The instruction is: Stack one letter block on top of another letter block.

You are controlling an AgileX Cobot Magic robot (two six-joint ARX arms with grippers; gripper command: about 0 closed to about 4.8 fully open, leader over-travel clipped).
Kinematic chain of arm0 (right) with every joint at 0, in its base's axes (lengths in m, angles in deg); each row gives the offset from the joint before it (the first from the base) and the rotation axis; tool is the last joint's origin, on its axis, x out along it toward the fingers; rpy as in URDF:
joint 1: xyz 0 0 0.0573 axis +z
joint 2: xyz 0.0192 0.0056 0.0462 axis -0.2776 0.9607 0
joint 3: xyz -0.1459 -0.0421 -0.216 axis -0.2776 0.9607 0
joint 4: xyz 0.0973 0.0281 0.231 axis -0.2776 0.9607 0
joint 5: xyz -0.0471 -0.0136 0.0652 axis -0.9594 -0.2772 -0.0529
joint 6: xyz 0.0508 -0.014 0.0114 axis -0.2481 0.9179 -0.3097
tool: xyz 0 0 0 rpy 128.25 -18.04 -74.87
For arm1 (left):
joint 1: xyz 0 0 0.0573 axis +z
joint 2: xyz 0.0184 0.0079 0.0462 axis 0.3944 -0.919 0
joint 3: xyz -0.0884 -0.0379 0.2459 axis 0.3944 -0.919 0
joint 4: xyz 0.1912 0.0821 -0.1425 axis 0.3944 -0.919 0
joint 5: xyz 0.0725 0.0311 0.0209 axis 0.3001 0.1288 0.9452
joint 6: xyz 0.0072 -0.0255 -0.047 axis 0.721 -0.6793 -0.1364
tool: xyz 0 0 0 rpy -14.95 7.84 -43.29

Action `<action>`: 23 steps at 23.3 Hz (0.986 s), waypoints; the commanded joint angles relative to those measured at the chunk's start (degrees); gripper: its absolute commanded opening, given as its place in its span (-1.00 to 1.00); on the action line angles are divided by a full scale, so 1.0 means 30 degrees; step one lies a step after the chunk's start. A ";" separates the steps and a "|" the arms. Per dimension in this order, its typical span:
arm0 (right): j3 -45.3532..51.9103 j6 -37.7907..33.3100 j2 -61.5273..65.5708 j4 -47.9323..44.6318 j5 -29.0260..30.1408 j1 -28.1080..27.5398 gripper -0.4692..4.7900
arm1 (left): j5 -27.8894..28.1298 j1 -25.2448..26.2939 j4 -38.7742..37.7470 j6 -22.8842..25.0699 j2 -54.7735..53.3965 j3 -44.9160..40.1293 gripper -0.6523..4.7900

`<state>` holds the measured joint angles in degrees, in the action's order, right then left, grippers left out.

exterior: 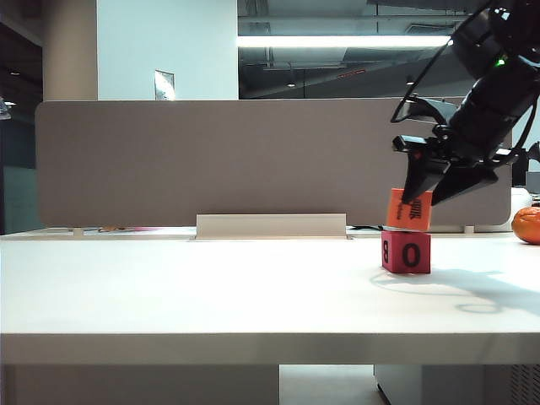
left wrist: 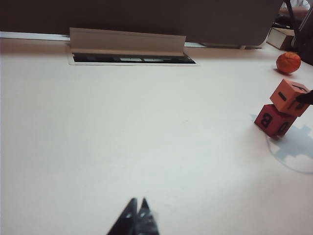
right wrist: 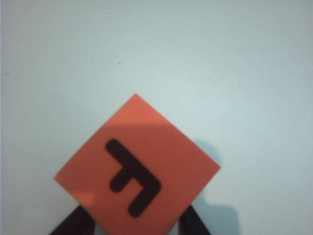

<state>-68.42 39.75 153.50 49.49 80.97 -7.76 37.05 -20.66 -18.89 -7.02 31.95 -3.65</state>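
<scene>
The orange letter block (exterior: 409,209) rests slightly tilted on top of the red-pink letter block (exterior: 407,251), which shows a black "O" and "B", at the right of the table. My right gripper (exterior: 424,201) comes down from above with a finger on each side of the orange block. In the right wrist view the orange block (right wrist: 137,161) shows a black "F", and my right gripper (right wrist: 133,225) stands open around it, with a thin gap beside one finger. The left wrist view shows both blocks, orange (left wrist: 288,97) over red-pink (left wrist: 273,121), far from my left gripper (left wrist: 138,203), which is shut and empty.
An orange ball (exterior: 527,224) lies on the table behind and right of the stack. A raised cable-slot flap (exterior: 270,225) sits at the table's back middle, in front of a grey partition (exterior: 211,160). The table's front edge (exterior: 253,337) runs across the exterior view.
</scene>
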 commanded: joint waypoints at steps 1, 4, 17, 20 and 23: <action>-0.0080 -0.0058 0.0029 -0.0444 -0.0036 0.0313 0.19 | 0.0051 -0.0015 0.0022 0.0080 0.0022 0.0124 -0.78; -0.0080 -0.0058 0.0044 -0.0597 -0.0073 0.0437 0.35 | 0.0051 -0.0015 -0.0372 0.0080 0.0022 0.0124 -0.78; -0.0211 -0.0073 -0.0066 -0.0510 -0.0831 0.0525 1.00 | 0.0051 -0.0015 -0.0503 0.0087 0.0022 0.0124 -0.78; -0.0488 -0.0080 -0.0073 0.0058 -0.0721 0.0532 1.00 | 0.0051 -0.0015 -0.0510 0.0087 0.0022 0.0124 -0.78; -0.1093 -0.0073 -0.0087 0.1275 -0.0401 0.0532 1.00 | 0.0051 -0.0015 -0.0510 0.0080 0.0022 0.0124 -0.78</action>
<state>-70.91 39.56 153.69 51.94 79.40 -6.18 37.07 -20.68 -20.86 -7.02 31.99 -3.65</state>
